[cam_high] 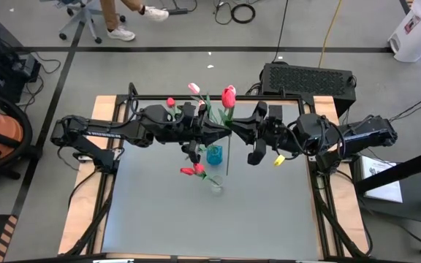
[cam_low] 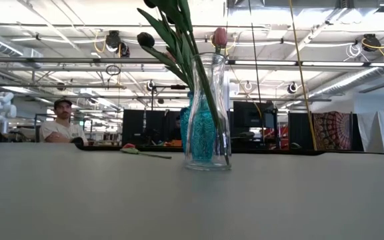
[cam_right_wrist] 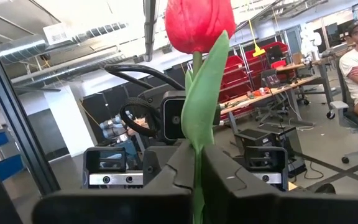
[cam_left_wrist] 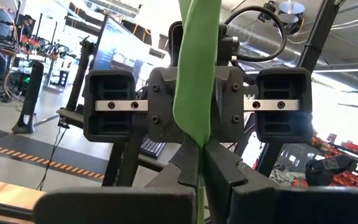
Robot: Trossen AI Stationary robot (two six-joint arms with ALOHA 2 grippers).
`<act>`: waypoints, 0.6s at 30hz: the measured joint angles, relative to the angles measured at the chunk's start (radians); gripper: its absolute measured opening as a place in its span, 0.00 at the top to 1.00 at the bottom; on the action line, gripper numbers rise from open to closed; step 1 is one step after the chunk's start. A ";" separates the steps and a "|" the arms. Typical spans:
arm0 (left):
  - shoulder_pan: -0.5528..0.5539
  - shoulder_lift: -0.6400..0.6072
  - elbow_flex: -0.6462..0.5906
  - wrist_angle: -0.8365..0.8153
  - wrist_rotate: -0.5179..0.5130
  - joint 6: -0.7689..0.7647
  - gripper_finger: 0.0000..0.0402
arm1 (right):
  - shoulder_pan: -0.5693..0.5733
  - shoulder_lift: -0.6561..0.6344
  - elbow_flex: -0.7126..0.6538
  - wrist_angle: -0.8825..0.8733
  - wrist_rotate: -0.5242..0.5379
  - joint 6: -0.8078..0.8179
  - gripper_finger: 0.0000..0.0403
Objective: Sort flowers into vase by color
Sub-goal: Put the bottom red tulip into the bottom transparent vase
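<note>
My two sets of fingers meet just above the centre of the high view: my right fingers (cam_right_wrist: 194, 177) are pinched tight on the stem of a red tulip (cam_right_wrist: 197, 23), and my left fingers (cam_left_wrist: 201, 177) pinch the same stem from the opposite side, its green leaf (cam_left_wrist: 196, 68) rising between us. Just below us on the grey desk (cam_high: 269, 212) stand a blue vase (cam_high: 214, 154) and a clear vase (cam_low: 209, 113) already holding tulips, with one flower (cam_low: 139, 151) lying flat beyond them.

1 overhead, 1 table-level, 2 wrist cameras facing each other closely.
</note>
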 joint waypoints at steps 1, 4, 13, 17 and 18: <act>0.000 0.000 0.000 0.000 0.000 0.000 0.97 | 0.000 0.000 0.000 0.000 0.000 0.000 0.99; 0.000 0.000 0.000 0.000 0.000 -0.001 0.97 | 0.000 0.000 0.000 0.000 0.000 0.000 0.99; 0.000 0.000 0.000 0.000 0.000 -0.001 0.90 | 0.000 0.000 0.000 0.000 -0.001 0.000 1.00; 0.000 -0.001 0.000 0.001 0.000 -0.002 0.86 | 0.000 0.000 0.000 0.000 -0.001 0.000 1.00; 0.000 -0.003 0.000 0.000 0.000 -0.002 0.85 | 0.000 0.000 0.000 0.000 -0.001 -0.001 1.00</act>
